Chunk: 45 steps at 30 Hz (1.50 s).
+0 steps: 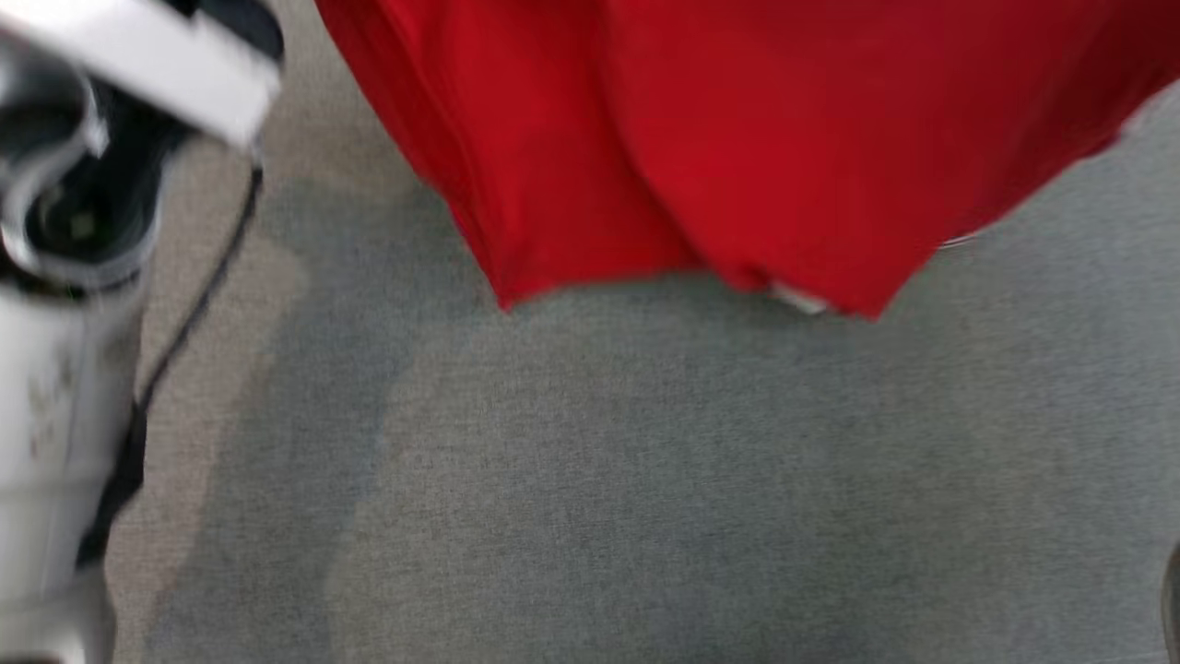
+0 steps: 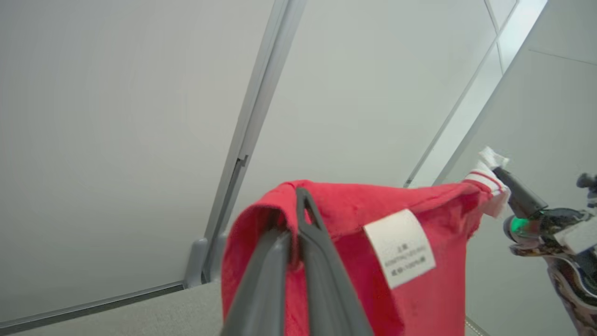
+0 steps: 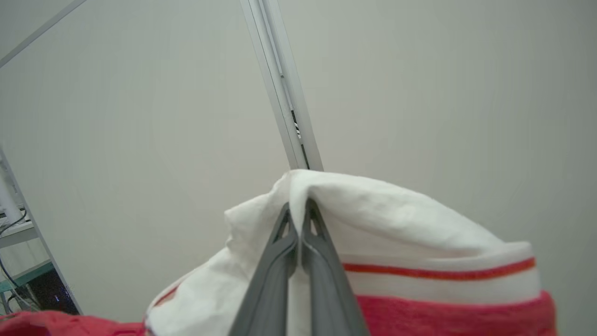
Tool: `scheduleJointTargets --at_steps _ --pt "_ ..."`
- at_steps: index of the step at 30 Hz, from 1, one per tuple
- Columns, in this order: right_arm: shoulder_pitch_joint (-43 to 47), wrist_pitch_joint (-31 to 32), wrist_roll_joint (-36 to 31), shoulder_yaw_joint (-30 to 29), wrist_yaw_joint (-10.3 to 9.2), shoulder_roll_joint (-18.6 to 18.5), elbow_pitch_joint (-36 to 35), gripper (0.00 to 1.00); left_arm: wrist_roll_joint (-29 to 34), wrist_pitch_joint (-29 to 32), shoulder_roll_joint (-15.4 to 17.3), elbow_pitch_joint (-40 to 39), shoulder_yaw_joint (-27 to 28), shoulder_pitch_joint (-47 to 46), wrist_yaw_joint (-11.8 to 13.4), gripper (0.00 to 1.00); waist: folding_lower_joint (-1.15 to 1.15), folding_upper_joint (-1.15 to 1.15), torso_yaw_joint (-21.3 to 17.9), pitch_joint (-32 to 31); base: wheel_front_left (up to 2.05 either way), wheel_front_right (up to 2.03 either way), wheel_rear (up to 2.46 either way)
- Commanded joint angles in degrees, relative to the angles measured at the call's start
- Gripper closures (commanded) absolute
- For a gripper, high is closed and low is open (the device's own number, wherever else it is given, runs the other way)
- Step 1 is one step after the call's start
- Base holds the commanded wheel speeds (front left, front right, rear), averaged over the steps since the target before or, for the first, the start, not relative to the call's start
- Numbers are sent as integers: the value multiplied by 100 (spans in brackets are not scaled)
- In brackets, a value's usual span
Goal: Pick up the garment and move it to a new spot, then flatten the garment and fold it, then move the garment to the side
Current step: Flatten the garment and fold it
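**Head view.** At the near left stands a blurred pale forearm [image 1: 55, 415] with a black cable [image 1: 194, 314] trailing beside it. Beyond it the red garment [image 1: 737, 138] hangs down from the top of the view. Its lower hem appears to be clear of the grey carpet [image 1: 645, 480], and a small white patch shows at the lowest point of the hem.

**Left wrist view.** The left gripper [image 2: 295, 219] is closed, with its two dark fingers pressed together on a fold at the garment's upper edge. Red cloth humps over the fingertips and falls away on both sides of them. Just to the right of the fingers a white care label [image 2: 401, 247] is sewn to the fabric; its print is too small to read. From this grip the garment's top edge runs away to the right, where the right gripper [image 2: 501, 175] pinches the white, red-striped trim [image 2: 482, 179]. The garment is thus held between the two grippers. Farther off are a pale wall [image 2: 116, 116] and a slanting metal strip [image 2: 252, 116].

**Right wrist view.** The right gripper [image 3: 298, 219] is likewise closed, with its fingers together and the white trim caught between the tips. The trim bulges above and to either side of the fingers. A thin red stripe [image 3: 438, 268] crosses it on the right, and the red body of the garment lies below that. Beyond is the wall, and at the far left a shelf frame [image 3: 23, 261] with cables.
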Motion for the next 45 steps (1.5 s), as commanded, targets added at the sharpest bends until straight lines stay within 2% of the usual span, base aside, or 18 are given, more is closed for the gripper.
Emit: scheduleJointTargets --at_steps 1,4,5,10,14,18,21,24,28,32,36,37,38,42,45 --pt "-336 -129 -126 31 4 66 261 100 162 -107 -46 349 -23 -400 -23 100 0 0 72 588 0 0 0" --pt "-1404 -437 -419 24 4 168 932 100 527 -494 -265 1313 5 -1616 30 100 0 0 94 974 0 0 0" --pt "-2063 -748 -610 -30 4 327 1386 100 777 -859 -370 1948 37 -2302 51 100 0 0 82 1242 0 0 0" --pt "-3455 -1827 -1060 -54 4 580 2437 100 1384 -1997 -458 3326 29 -3694 -145 100 0 0 16 1674 0 0 0" --pt "-4069 -2636 -1307 235 2 647 3036 100 1789 -3121 -549 4233 -10 -4276 -271 100 0 0 -7 1971 0 0 0" --pt "-4055 -2825 -1234 527 3 666 3508 100 2027 -3541 -617 4928 -94 -4410 -466 100 0 0 -39 2134 0 0 0" --pt "-3581 -2847 -1036 830 3 623 3664 100 2153 -3596 -689 5398 -246 -4057 -599 100 0 0 -16 2146 0 0 0" --pt "-2886 -2853 -641 998 3 543 3307 100 2223 -3612 -671 5410 -280 -3657 -676 100 0 0 -14 2120 0 0 0" --pt "-1541 -2849 -85 1181 3 290 2533 100 2510 -3609 -597 5103 -456 -2632 -694 100 0 0 -8 1968 0 0 0" --pt "42 -2850 398 1216 3 38 1716 100 2273 -3609 -594 4551 -451 -1383 -694 100 0 0 5 1472 0 0 0" --pt "1836 -2850 624 1270 3 -176 1122 100 2082 -3596 -565 3974 -501 270 -693 100 0 0 40 583 0 0 0" --pt "1836 -2850 624 1270 3 -176 1122 100 2082 -3596 -565 3974 -501 270 -693 100 0 0 40 583 0 0 0" --pt "2232 -2851 658 1285 3 -192 1017 100 2063 -3595 -519 3862 -444 700 -689 100 0 0 18 354 0 0 0" --pt "3681 -2852 580 1342 0 -288 655 100 1945 -3593 -505 3153 -238 2426 -308 100 0 0 -104 -447 0 0 0" --pt "4540 -2852 481 1305 0 -335 483 100 1921 -3542 -510 2329 -248 3669 88 100 0 0 -142 -863 0 0 0"
